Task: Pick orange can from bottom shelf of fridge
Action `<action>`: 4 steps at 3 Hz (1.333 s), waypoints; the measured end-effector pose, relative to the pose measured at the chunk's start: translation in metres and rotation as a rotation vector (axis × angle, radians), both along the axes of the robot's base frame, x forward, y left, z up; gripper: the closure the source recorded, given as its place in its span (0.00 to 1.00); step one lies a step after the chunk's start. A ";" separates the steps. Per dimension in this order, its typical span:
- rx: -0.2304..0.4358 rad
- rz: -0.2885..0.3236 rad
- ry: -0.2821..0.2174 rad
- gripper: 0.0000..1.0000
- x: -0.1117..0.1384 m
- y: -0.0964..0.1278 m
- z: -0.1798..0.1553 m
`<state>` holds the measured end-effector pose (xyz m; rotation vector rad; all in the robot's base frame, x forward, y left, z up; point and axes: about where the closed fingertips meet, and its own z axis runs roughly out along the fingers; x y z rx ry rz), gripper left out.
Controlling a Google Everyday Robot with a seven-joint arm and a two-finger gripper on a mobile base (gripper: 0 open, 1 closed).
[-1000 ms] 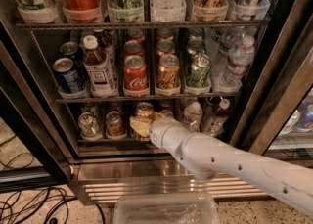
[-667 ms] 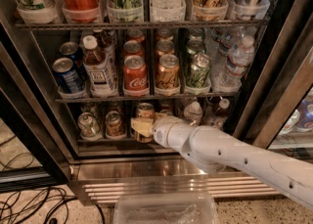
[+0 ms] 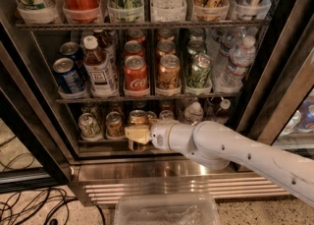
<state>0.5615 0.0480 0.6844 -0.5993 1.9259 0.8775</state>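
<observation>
shop or canteen corner: tall commercial drinks fridge (image 3: 122,171), wire racks (image 3: 142,24) packed with soda cans (image 3: 136,74), water bottles (image 3: 239,59); speckled floor (image 3: 250,214), loose cables (image 3: 29,209) beside it. claw (image 3: 137,134) at front of bottom shelf (image 3: 98,142).

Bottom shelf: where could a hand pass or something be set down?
Crowded: cans and bottles fill the lanes of the bottom shelf, and the gripper sits at its front centre. Bare: the steel ledge below, left of the arm.

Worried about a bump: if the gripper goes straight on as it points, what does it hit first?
Probably the orange can right by the gripper on the bottom shelf; depth is unclear.
</observation>
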 end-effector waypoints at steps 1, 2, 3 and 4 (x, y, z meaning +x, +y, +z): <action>0.000 0.000 0.000 1.00 0.000 0.000 0.000; -0.030 0.048 -0.007 1.00 -0.022 0.014 -0.003; -0.050 0.125 -0.051 1.00 -0.083 0.001 0.003; -0.048 0.111 -0.048 1.00 -0.085 -0.009 0.004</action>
